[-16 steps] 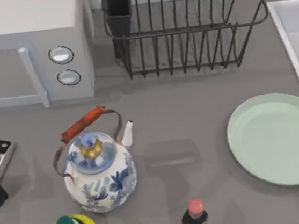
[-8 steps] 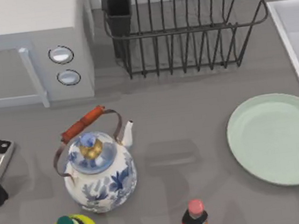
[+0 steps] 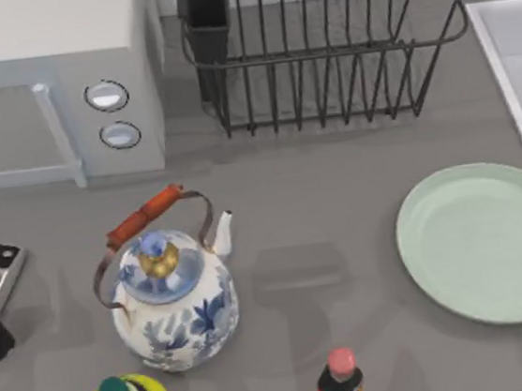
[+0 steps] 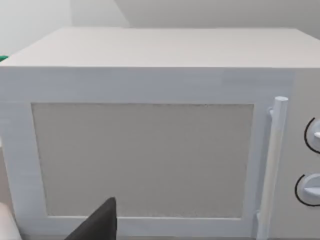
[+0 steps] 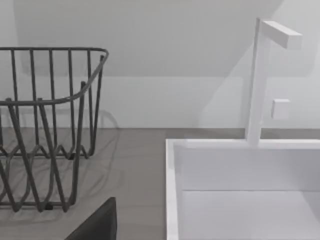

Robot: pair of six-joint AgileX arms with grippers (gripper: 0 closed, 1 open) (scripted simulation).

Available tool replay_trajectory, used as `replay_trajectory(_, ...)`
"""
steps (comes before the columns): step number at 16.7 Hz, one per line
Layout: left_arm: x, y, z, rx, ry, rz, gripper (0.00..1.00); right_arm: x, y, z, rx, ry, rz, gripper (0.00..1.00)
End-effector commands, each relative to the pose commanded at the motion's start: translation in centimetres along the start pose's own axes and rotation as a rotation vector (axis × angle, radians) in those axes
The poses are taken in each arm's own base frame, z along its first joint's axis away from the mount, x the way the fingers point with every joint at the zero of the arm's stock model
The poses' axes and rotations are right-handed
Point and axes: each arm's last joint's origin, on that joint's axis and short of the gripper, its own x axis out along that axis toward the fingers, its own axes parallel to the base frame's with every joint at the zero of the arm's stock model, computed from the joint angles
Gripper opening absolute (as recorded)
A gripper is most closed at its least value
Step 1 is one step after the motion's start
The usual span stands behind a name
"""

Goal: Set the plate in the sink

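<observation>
Neither gripper's jaws can be read, and nothing is held; the plate (image 3: 485, 243) lies flat at the top view's right, unmoved from a second ago, just beside the sink (image 3: 503, 64); the task looks unstarted.

Left gripper (image 4: 100, 222): seen in the left wrist view as one dark wedge close to the camera, aimed roughly level toward the far left of the scene. Right gripper (image 5: 100, 222): seen likewise in the right wrist view as a dark wedge, aimed roughly level toward the far right.
</observation>
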Motion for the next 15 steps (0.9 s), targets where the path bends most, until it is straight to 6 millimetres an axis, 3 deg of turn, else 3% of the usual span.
replay_trajectory(9,0.0,0.0,0.0,0.0,0.0,0.0,1.0,0.0,0.0,0.2,0.003,0.008,0.003,1.0)
replay_trajectory(15,0.0,0.0,0.0,0.0,0.0,0.0,1.0,1.0,1.1,4.5,0.08,0.229,0.078,1.0)
